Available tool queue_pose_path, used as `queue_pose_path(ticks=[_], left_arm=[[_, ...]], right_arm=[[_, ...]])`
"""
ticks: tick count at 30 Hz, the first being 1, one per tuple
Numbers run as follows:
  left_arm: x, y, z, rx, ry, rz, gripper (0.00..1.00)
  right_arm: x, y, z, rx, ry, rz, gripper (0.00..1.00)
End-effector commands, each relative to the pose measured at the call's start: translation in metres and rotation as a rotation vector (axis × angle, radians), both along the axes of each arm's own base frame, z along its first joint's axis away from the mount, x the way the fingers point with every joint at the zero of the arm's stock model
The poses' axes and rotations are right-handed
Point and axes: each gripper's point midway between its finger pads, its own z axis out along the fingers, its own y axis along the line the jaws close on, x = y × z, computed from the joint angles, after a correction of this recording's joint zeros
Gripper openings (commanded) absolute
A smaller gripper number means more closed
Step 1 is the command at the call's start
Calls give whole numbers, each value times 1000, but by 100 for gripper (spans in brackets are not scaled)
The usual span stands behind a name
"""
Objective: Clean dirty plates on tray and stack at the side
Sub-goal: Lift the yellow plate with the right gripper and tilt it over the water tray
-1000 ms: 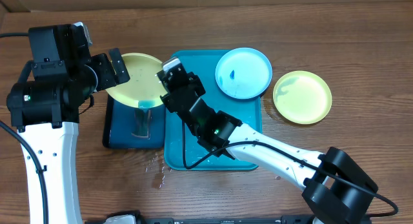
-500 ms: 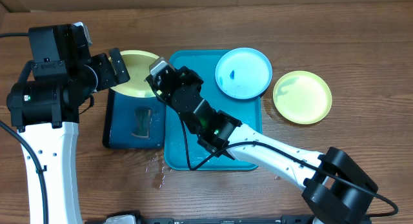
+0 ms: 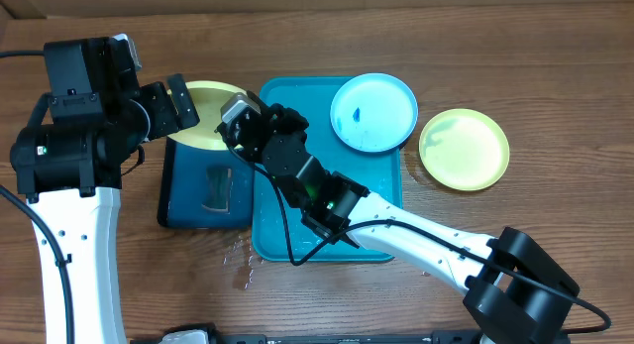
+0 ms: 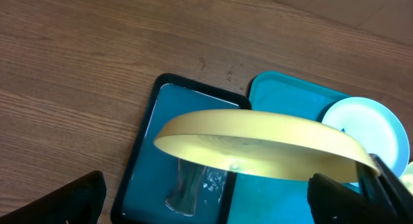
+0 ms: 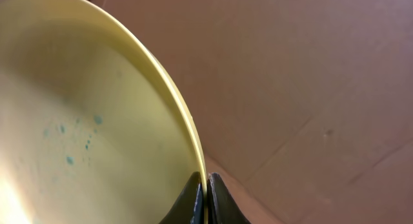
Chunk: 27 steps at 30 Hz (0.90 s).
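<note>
One yellow-green plate (image 3: 210, 101) is held in the air, tilted, over the far end of the dark blue tray (image 3: 183, 200) and just left of the turquoise tray (image 3: 327, 185). The right gripper (image 5: 205, 188) is clenched on its rim, the two fingers pressed on either side of the thin edge. In the right wrist view the pale inner face of this plate shows some small blue specks. The left gripper (image 3: 176, 104) is at the left side of the same plate with its fingers (image 4: 77, 198) spread wide. They seem not to press the plate, though the left wrist view does not make this fully clear. The light blue plate (image 3: 373, 111), with a blue smear, lies on the far right corner of the turquoise tray. The second yellow-green plate (image 3: 464, 149) lies flat on the table (image 3: 555, 66), just right of that tray. Inside the dark blue tray there is a pale glassy patch (image 3: 218, 188).
</note>
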Motion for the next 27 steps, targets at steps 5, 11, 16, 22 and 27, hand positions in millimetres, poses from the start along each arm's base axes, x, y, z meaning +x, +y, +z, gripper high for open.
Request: queue_pose_path(ticks=[5, 11, 16, 22, 27], left_arm=[[2, 2, 1, 0, -3, 15, 100], [2, 2, 1, 0, -3, 15, 100], [2, 2, 1, 0, -3, 15, 100], [2, 2, 1, 0, -3, 15, 100], [2, 2, 1, 0, -3, 15, 100]], right_arm=[[-2, 1, 26, 13, -61, 0, 4], [-1, 1, 29, 22, -67, -1, 4], [-2, 1, 30, 26, -70, 0, 4], [-2, 1, 31, 28, -71, 0, 4], [-2, 1, 31, 28, -71, 0, 4]])
